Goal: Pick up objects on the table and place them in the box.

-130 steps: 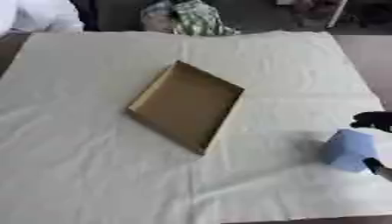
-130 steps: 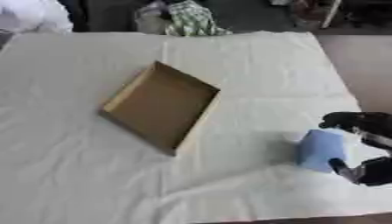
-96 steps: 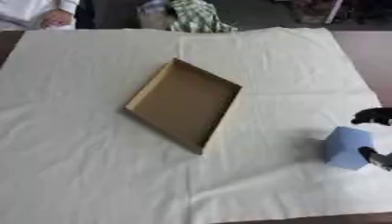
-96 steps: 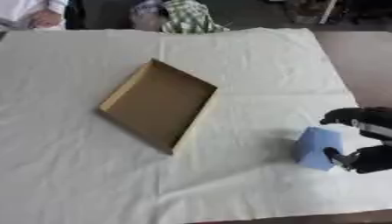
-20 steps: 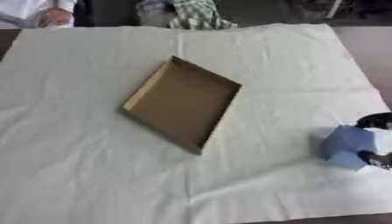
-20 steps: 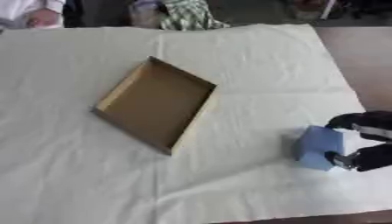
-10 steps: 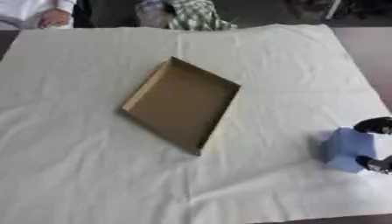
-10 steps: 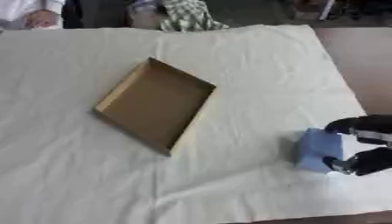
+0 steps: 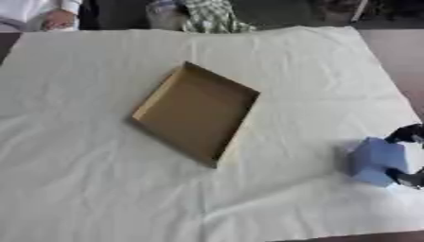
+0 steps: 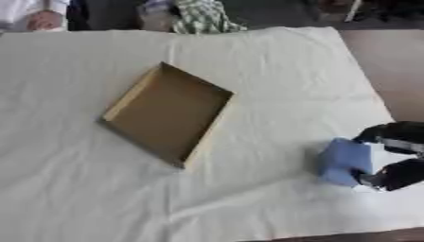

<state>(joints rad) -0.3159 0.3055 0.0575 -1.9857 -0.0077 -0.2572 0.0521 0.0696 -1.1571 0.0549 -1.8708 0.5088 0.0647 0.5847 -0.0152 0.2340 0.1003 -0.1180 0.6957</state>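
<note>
A light blue block (image 10: pixel 346 160) sits on the white cloth at the right side of the table. My black right hand (image 10: pixel 396 157) is curled round it from the right, fingers behind its far side and thumb at its near side. The shallow brown cardboard box (image 9: pixel 196 111) lies open near the middle of the table, turned at an angle, with nothing inside. My left hand shows in neither view.
A white cloth (image 9: pixel 99 184) covers most of the table, with creases near the front. A checked bundle (image 9: pixel 208 14) lies past the far edge. The cloth's right edge (image 10: pixel 389 85) runs close to my right hand.
My right hand and the blue block have stayed at the right edge; the fingers have closed a little more round the block. The box has not moved.
</note>
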